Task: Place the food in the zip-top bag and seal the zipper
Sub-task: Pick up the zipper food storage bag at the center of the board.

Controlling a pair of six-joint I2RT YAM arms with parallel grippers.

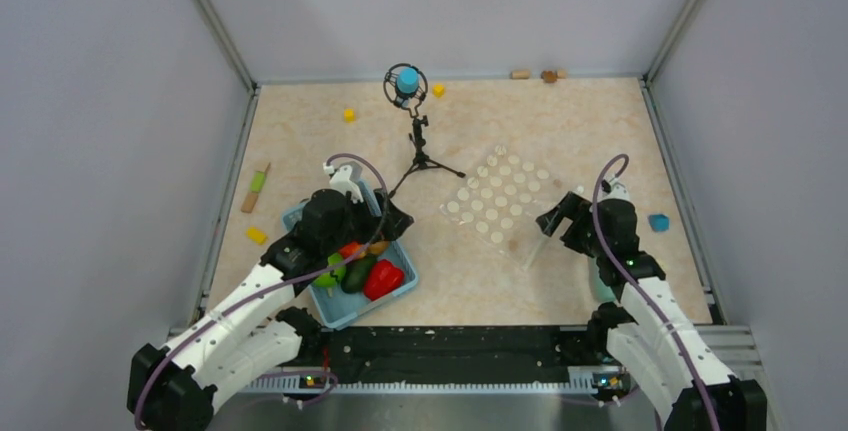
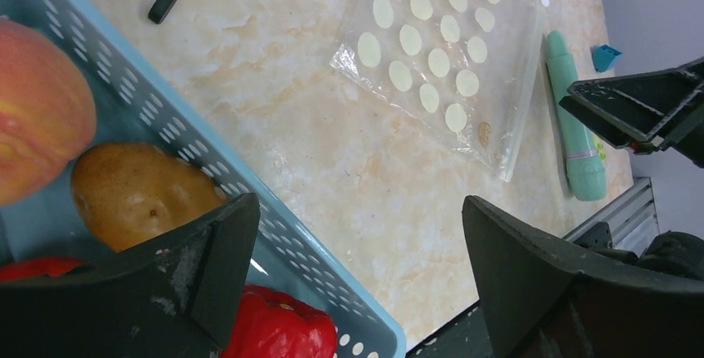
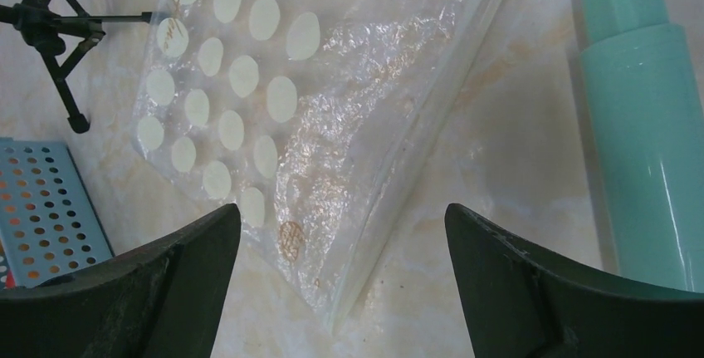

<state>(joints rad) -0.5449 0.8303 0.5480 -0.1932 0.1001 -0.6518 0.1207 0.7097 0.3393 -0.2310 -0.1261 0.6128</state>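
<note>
Zip-top bag (image 1: 498,199): flat, right of centre; bare table (image 1: 560,141) toward blue basket (image 2: 141,100).
Food (image 1: 383,278): in blue basket.
Left gripper (image 2: 357,217): wide open, empty, over basket rim.
Right gripper (image 3: 340,213): wide open, empty, over zipper (image 3: 407,171) edge.

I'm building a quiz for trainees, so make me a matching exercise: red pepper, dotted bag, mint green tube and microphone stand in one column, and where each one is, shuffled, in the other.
1 red pepper
2 dotted bag
3 mint green tube
4 microphone stand

A flat on the table, by the right gripper
B in the blue basket
C standing beyond the basket
D lying beside the bag, not touching it

Pairs: 1-B, 2-A, 3-D, 4-C
</note>
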